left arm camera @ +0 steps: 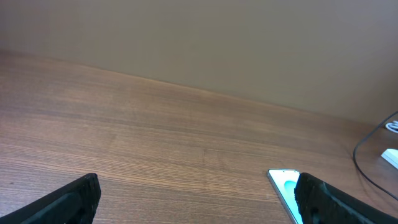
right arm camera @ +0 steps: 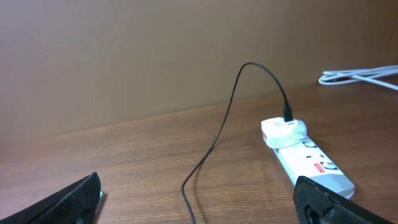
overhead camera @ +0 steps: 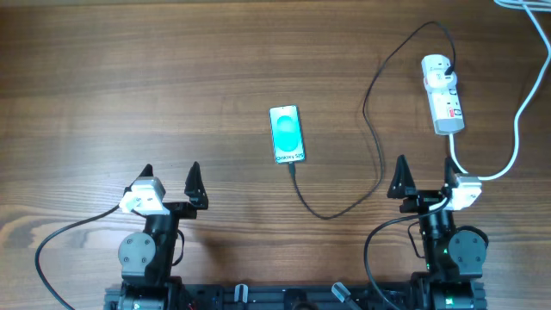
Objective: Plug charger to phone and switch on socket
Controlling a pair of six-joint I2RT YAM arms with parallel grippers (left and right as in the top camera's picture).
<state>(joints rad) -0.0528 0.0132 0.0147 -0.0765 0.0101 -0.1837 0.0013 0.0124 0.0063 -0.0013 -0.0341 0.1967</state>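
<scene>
While both arms sit drawn back at the near edge of the wooden table [overhead camera: 129, 69], the left gripper [overhead camera: 170, 182] holds nothing, its fingers spread wide. The left wrist view shows bare wood between them. The right gripper [overhead camera: 424, 176] is likewise released and empty.

The phone [overhead camera: 287, 134] lies flat near the middle of the table with its cyan screen up, ahead of the gap between the two arms. In the left wrist view its far corner [left arm camera: 283, 182] peeks out just beside the right-hand finger [left arm camera: 339, 200].

The charger [overhead camera: 372, 129] meets the phone's near short edge. Whether the tip is fully seated cannot be told. From there the thin black cable dips toward the robot and loops between the phone and the right gripper. It then climbs away and arcs over to its plug [right arm camera: 288, 114], which stands upright in a white adapter at the far end of the socket [overhead camera: 442, 96].

The socket lies well ahead of the right gripper, with its red markings facing up; the switch position is too small to read. Its white cord [overhead camera: 504, 159] leaves the near end, passes close beside the right arm's white block [overhead camera: 466, 192], then curves off to the right. More white cable [right arm camera: 360, 76] lies beyond the socket.
</scene>
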